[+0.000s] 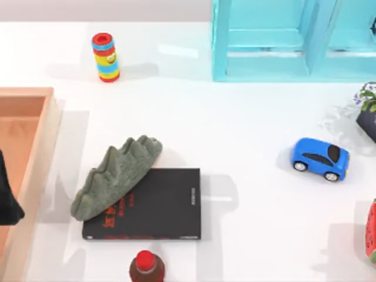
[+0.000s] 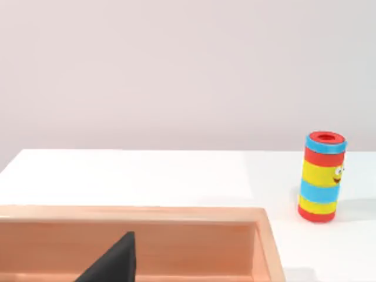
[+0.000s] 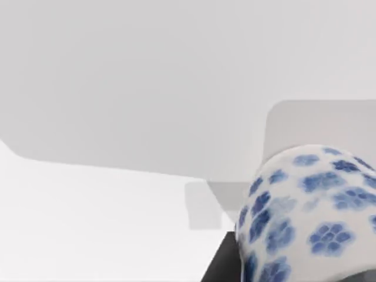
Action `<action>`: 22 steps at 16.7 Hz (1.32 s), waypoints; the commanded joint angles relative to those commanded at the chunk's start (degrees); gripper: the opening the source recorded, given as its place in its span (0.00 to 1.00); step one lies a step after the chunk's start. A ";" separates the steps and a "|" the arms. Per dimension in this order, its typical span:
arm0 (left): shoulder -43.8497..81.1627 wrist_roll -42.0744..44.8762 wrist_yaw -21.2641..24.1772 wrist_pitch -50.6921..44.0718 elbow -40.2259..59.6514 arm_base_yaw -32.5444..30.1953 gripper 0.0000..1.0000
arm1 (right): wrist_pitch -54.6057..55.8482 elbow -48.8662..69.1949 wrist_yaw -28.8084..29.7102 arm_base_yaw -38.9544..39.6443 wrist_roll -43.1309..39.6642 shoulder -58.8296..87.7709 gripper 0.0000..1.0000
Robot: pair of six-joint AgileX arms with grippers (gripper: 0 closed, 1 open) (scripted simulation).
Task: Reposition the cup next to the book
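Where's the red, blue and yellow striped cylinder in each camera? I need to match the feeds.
Top view: the red, blue and yellow striped cylinder stands upright at the table's back left, beyond the wooden tray.
Left wrist view: the cylinder stands on the white table past the tray's corner.
Right wrist view: a blue-flowered white cup, close up.
Shared landmark: the wooden tray, in the top and left wrist views.

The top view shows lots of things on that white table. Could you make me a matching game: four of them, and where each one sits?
Things:
1. striped red, blue and yellow cylinder
2. blue toy car
3. flat black book with red lettering
4. red-capped brown bottle

Places:
A. at the near edge, just in front of the book
B. on the table's right side
C. far back on the left
D. partly under the ridged grey-green rock-like lump

Pairs: 1-C, 2-B, 3-D, 4-A
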 joint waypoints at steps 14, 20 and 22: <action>0.00 0.00 0.00 0.00 0.00 0.00 1.00 | -0.92 0.73 -0.04 0.12 -0.15 -0.48 0.00; 0.00 0.00 0.00 0.00 0.00 0.00 1.00 | -10.11 6.32 -0.05 -0.09 -0.14 -3.65 0.00; 0.00 0.00 0.00 0.00 0.00 0.00 1.00 | -11.22 7.16 -0.06 -0.05 -0.12 -4.24 0.00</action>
